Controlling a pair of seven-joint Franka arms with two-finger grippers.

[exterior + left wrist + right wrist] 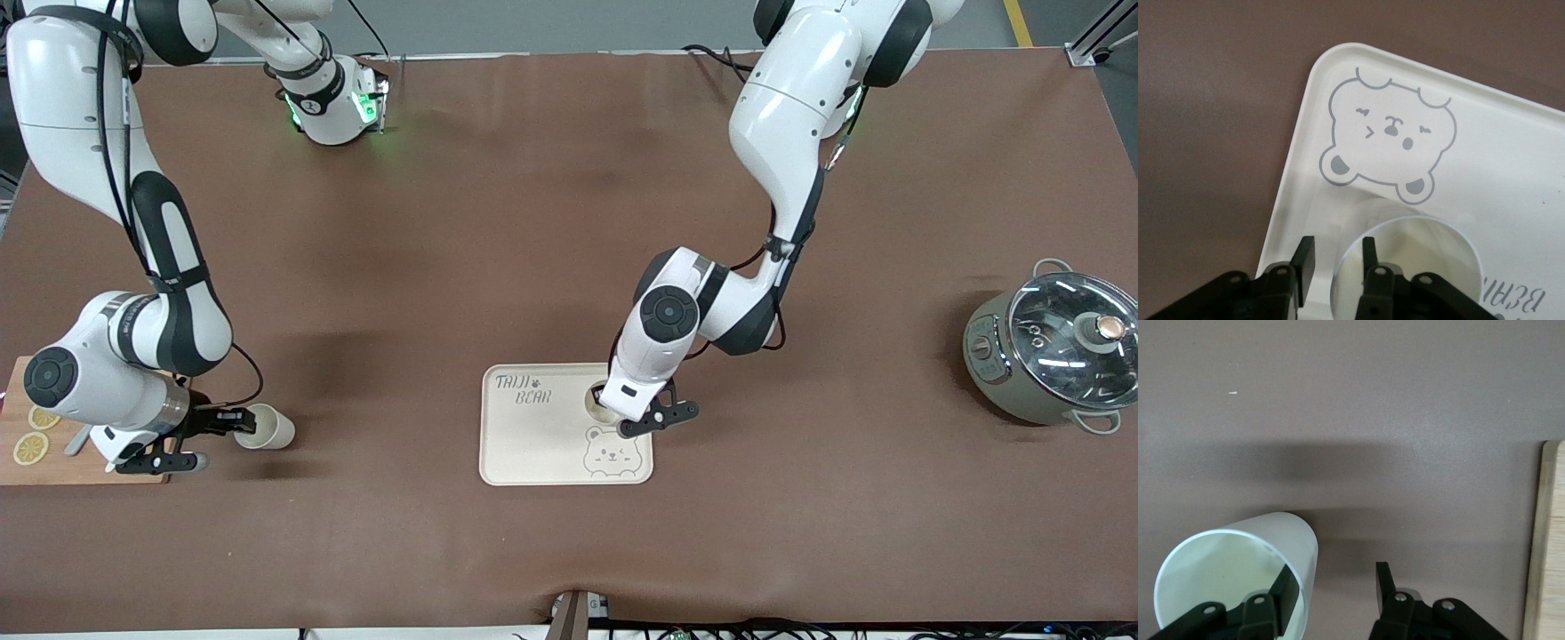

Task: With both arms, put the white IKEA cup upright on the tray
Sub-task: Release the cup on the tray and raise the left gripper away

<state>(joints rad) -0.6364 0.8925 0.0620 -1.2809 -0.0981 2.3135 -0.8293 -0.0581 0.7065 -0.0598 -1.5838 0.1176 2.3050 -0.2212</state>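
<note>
- As your left gripper [1336, 248] straddled the upright cup [1418, 247] on the tray [1511, 153], it stood slack, holding nothing.
- Your right gripper [1335, 577] stood part-open astride the tipped cup [1231, 560]; closing looked next.

You are looking at one cup [601, 402] standing on the tray [533, 444] mid-table; another cup [264, 427] is lying beside the cutting board [53, 467], with the pot [1053, 351] sitting at the left arm's end.
</note>
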